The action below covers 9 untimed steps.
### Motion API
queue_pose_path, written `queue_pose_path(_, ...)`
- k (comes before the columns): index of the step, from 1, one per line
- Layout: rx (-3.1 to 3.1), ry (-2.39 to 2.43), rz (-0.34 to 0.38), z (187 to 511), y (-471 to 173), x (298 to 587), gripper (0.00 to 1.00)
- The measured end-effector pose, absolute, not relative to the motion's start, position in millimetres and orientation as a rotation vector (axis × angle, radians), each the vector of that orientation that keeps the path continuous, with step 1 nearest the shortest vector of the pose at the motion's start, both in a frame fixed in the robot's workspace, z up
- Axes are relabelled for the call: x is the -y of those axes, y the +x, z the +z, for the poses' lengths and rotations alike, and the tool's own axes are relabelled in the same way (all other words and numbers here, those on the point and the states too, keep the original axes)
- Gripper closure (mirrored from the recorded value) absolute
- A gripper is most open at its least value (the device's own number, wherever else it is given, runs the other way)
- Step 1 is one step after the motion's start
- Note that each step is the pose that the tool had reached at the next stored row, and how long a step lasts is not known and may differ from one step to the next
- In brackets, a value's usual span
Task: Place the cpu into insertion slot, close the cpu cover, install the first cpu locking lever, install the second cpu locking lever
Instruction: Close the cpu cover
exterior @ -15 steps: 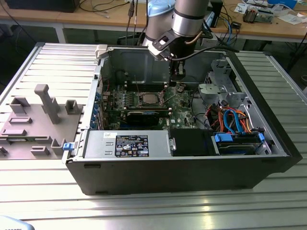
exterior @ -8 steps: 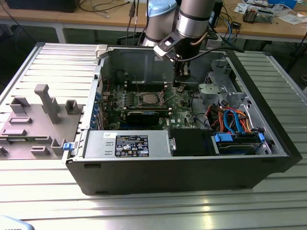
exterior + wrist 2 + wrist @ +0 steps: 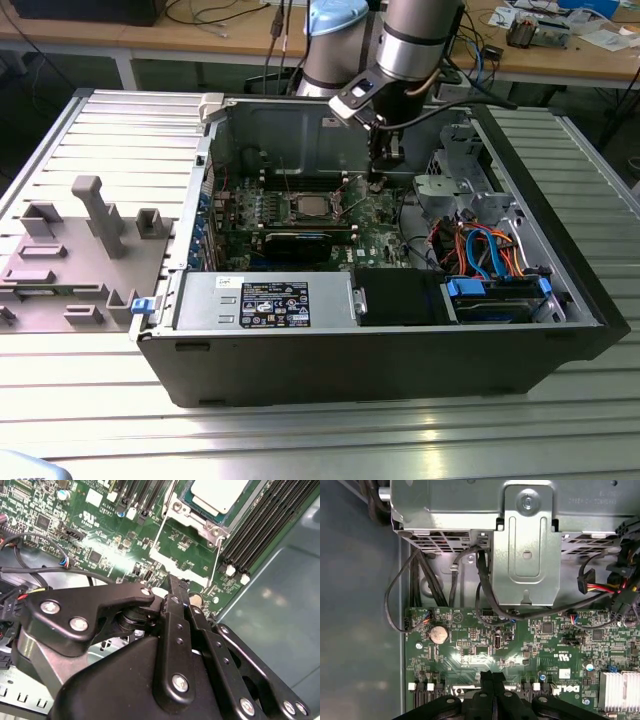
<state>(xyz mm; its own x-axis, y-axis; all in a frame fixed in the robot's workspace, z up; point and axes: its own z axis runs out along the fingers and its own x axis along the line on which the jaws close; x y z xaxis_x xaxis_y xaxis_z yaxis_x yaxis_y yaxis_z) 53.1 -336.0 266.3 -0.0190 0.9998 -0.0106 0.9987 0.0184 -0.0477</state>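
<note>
My gripper [image 3: 175,582] sits clenched, empty, near the cpu cover [image 3: 202,522]; drift sideways and I reckon it scrapes the motherboard [image 3: 100,540].

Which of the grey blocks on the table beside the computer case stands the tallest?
The post with the crossbar top. It rises as a narrow upright column, while the other grey blocks around it are all low and squat.
</note>
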Motion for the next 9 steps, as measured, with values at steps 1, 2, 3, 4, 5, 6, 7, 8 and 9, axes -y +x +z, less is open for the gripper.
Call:
queue_pose_path(1,2.223,-2.182,0.065,266.0,54.6,335.6,0.89)
queue_pose_path(2,2.223,-2.182,0.065,265.8,55.8,335.3,0.89)
queue_pose_path(3,2.223,-2.182,0.065,265.3,57.5,334.9,0.89)
queue_pose_path(4,2.223,-2.182,0.065,265.0,58.6,334.6,0.89)
queue_pose_path(5,2.223,-2.182,0.065,264.3,59.8,334.2,0.89)
queue_pose_path(6,2.223,-2.182,0.065,263.6,60.5,334.0,0.89)
queue_pose_path(7,2.223,-2.181,0.066,261.8,61.3,333.6,0.89)
queue_pose_path(8,2.222,-2.181,0.067,259.5,61.6,333.4,0.89)
queue_pose_path(9,2.222,-2.181,0.067,257.7,61.7,333.1,0.89)
